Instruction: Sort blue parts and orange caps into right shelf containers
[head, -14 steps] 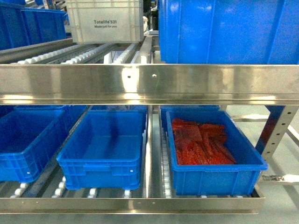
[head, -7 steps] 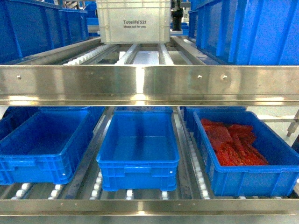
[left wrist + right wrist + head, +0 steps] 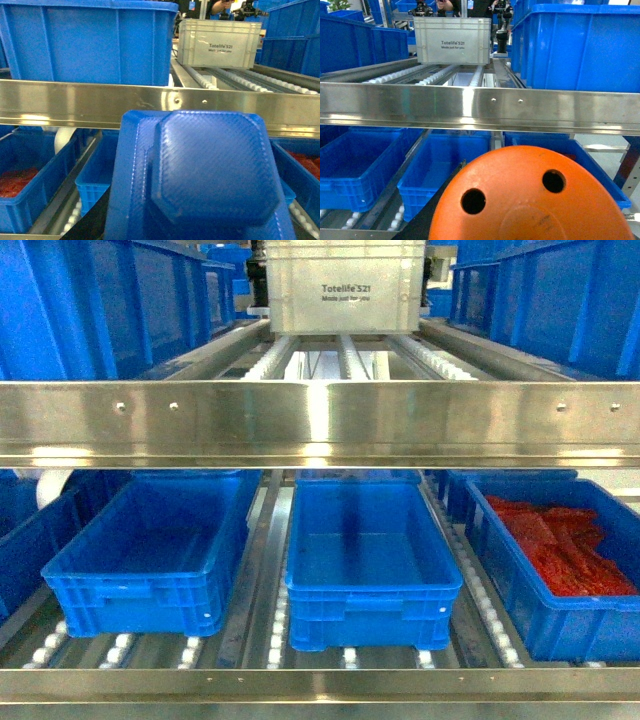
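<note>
We held a blue part [image 3: 205,175] close before the left wrist camera and an orange cap [image 3: 530,195] before the right one, pincers themselves hidden, so we should clear the steel rail [image 3: 320,420] before lowering into the crates [image 3: 370,540] beneath it.

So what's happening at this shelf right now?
The robot faces a roller shelf. A blue part fills the left wrist view and an orange cap the right wrist view, apparently carried. On the lower level sit empty blue crates and two holding red pieces. Nothing has been dropped yet.
</note>
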